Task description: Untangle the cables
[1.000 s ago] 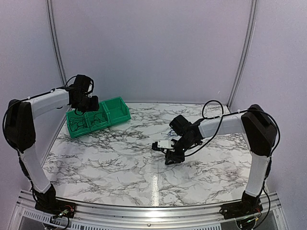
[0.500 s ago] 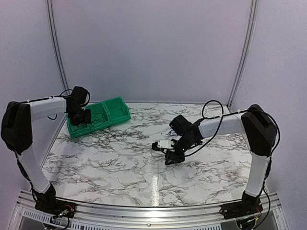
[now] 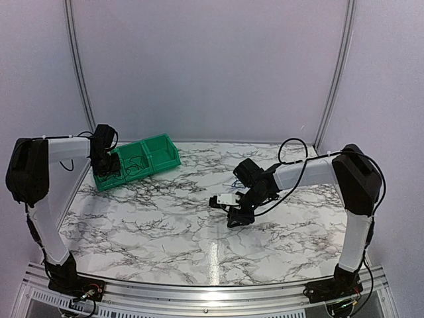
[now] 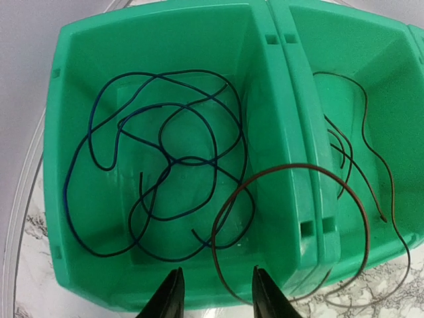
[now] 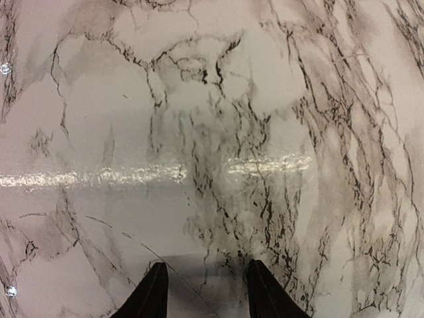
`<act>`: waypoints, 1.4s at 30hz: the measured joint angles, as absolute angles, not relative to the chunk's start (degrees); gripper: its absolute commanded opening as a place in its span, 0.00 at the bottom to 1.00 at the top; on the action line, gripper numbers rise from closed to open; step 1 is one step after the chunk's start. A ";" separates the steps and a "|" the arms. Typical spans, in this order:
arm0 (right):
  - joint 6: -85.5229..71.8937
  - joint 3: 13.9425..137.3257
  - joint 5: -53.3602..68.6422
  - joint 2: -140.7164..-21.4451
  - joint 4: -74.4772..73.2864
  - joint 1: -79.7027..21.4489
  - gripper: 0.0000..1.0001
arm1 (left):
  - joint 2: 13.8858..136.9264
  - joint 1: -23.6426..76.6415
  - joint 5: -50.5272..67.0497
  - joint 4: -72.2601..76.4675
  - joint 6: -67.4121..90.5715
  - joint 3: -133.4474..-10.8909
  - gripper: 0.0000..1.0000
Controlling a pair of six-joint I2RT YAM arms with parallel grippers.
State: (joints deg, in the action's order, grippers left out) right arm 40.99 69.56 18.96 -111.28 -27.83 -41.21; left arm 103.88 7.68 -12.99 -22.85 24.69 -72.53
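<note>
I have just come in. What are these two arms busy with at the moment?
The left gripper hangs open over a green bin at the far left of the table. A loose blue cable lies in one compartment. A brown cable is draped across the divider, its loop running close to the fingers but not gripped. The right gripper is open too, low over the marble table, holding nothing.

Cannot tell the cables [image 3: 134,165] apart from above: too small inside the green bin [image 3: 165,154], partly masked at its left end by the left gripper [image 3: 109,169]. Crops the bin's right compartment at the left wrist view's right edge. Shows the right gripper [image 5: 205,291] only as jaw tips.
</note>
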 measured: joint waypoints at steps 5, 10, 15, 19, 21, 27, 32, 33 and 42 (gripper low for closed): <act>41.01 69.56 18.96 -111.28 -27.83 -41.21 0.41 | 108.03 7.31 -13.06 -21.63 25.63 -74.46 0.21; 41.01 69.56 18.94 -111.28 -27.83 -41.21 0.41 | 109.56 7.11 -13.47 -21.45 25.93 -75.81 0.03; 41.04 69.56 18.94 -111.28 -27.83 -41.21 0.41 | 110.00 7.11 -14.00 -20.91 26.20 -76.58 0.00; 41.04 69.56 18.94 -111.31 -27.83 -41.21 0.41 | 109.47 7.11 -14.00 -20.36 26.11 -76.79 0.00; 41.04 69.56 18.94 -111.35 -27.83 -41.21 0.41 | 108.90 7.11 -13.96 -19.84 25.96 -77.14 0.00; 41.04 69.67 18.96 -111.44 -27.86 -41.21 0.41 | 108.51 7.22 -12.86 -18.44 25.58 -80.77 0.00; 41.04 69.84 18.96 -111.57 -27.90 -41.21 0.41 | 108.79 7.75 -11.22 -17.69 25.50 -84.47 0.00; 41.04 69.91 18.96 -111.63 -27.90 -41.21 0.41 | 109.08 7.90 -10.85 -17.41 25.43 -85.23 0.00; 41.04 70.28 19.03 -111.96 -27.90 -41.21 0.41 | 118.04 9.04 -9.04 -14.63 24.12 -93.06 0.00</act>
State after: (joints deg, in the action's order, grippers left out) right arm 41.04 70.28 19.03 -111.96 -27.90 -41.21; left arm 118.04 9.04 -9.04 -14.63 24.12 -93.06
